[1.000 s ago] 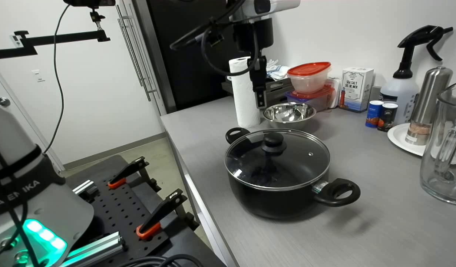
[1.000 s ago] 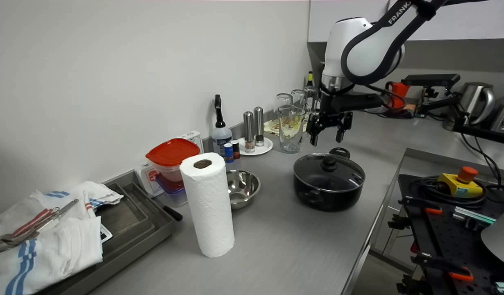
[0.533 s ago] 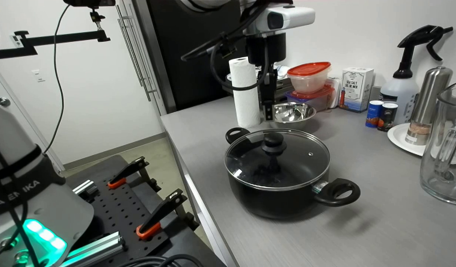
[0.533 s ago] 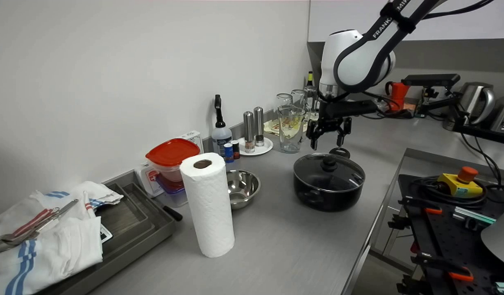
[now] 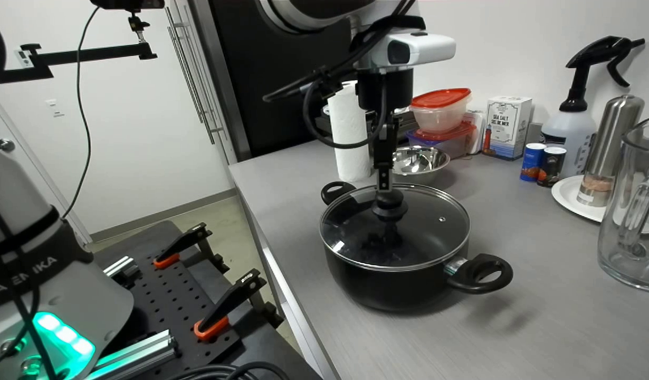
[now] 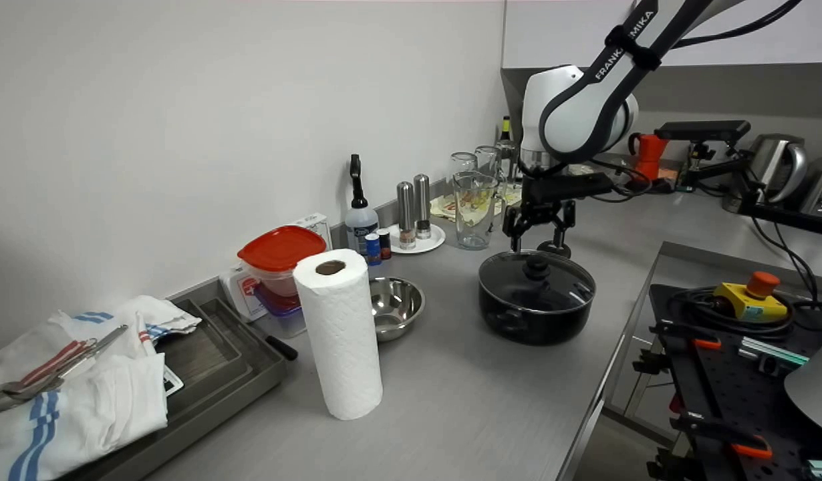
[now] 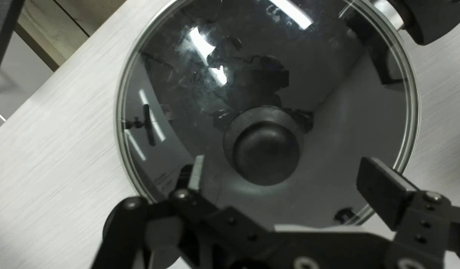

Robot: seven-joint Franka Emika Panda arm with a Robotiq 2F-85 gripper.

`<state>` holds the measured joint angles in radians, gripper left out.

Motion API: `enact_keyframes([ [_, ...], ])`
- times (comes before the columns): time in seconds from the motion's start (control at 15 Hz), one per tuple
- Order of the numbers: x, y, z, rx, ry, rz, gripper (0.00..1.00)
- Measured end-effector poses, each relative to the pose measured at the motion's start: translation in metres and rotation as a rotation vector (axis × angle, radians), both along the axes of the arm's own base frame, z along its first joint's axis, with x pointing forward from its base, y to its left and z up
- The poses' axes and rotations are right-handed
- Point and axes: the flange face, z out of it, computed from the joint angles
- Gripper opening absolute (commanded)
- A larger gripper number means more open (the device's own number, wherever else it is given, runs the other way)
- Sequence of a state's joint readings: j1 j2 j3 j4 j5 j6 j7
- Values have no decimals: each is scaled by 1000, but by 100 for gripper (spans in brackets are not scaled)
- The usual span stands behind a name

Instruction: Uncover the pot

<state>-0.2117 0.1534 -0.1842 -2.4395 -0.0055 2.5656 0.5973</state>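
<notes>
Wrist view, hand [image 7: 281,170]: it stands wide; you see the knob [image 7: 266,153] in its gap, not gripped.
Lid [image 5: 425,229], in an exterior view: still on; you have just brought the hand down near its knob, so grasping probably comes next.
Pot [image 6: 544,329], in an exterior view: it stands on the tabletop [image 6: 438,414], covered.

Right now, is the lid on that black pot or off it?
On. In both exterior views, the glass lid covers the black pot and sits level, with no gap showing.
</notes>
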Motion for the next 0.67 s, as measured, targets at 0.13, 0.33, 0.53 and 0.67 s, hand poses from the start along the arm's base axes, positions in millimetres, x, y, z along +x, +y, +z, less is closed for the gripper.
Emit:
enact_keyframes([
  [0.13, -1, 0, -6, 5, 13, -5, 100],
  [0.33, -3, -1, -10, 15, 21, -20, 100],
  [0.53, -1, -2, -12, 30, 26, -42, 100],
  [0.67, 1, -3, -14, 40, 33, -55, 100],
])
